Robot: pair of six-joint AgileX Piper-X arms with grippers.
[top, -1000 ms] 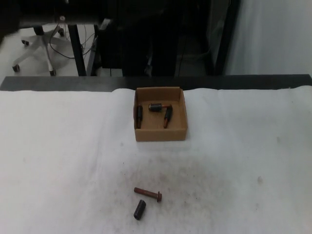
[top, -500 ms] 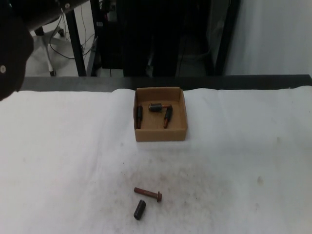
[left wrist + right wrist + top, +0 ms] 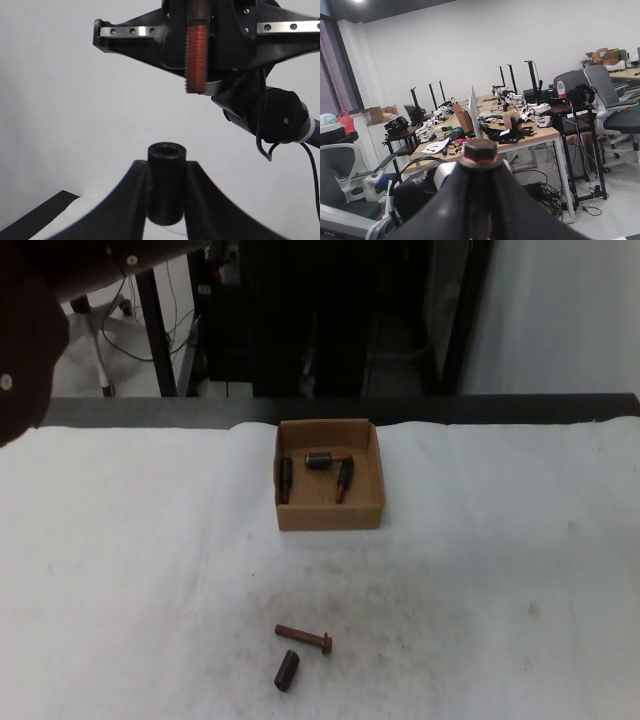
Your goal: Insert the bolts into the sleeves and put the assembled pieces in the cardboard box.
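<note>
In the left wrist view my left gripper [image 3: 167, 167] is shut on a black sleeve [image 3: 167, 187], held with its open bore facing away from the wrist. Facing that bore, a short gap away, is the threaded end of a rusty bolt [image 3: 196, 55], held by my right gripper [image 3: 200, 27]. The right wrist view has my right gripper [image 3: 479, 165] shut on the bolt, whose hex head [image 3: 478, 150] sticks out between the fingers. On the bench stands the cardboard box [image 3: 330, 512] with three assembled pieces [image 3: 344, 480] inside.
A loose bolt [image 3: 303, 637] and a loose black sleeve [image 3: 287, 670] lie side by side on the white cloth near the front edge. A dark part of an arm [image 3: 30, 330] fills the upper left corner of the high view. A black rail [image 3: 320, 408] runs behind the box.
A dark arm part has come into the upper left of the high view and grown larger. The box and the loose bolt and sleeve have not moved.
</note>
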